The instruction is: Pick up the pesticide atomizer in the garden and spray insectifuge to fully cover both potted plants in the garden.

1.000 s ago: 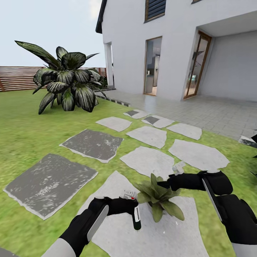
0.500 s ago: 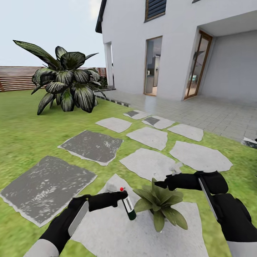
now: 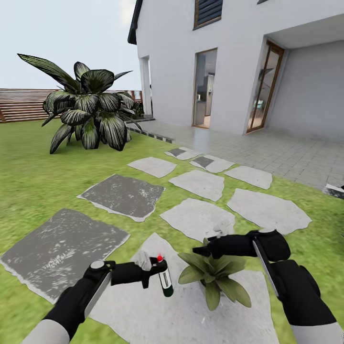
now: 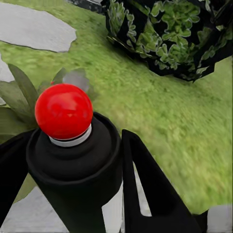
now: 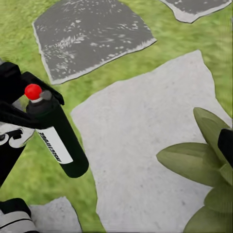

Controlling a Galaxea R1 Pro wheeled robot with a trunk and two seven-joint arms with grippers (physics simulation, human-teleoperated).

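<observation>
Because the pesticide atomizer (image 3: pixel 165 282) is a slim, rigid, probably light bottle with a smooth and likely slippery body, it is best gripped at its upper body, just below the red tip (image 4: pixel 63 111). The left gripper (image 3: pixel 154 269) is clamped there, holding the bottle above a stepping stone (image 3: pixel 191 315), just beside a potted plant (image 3: pixel 214 276). The right gripper (image 3: pixel 201 250) hovers over that plant; whether its jaws are parted cannot be told.

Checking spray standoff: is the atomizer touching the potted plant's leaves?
Apart. In the head view, bare stone shows between the pesticide atomizer, held in the left gripper, and the potted plant; the right wrist view shows the same gap.
</observation>
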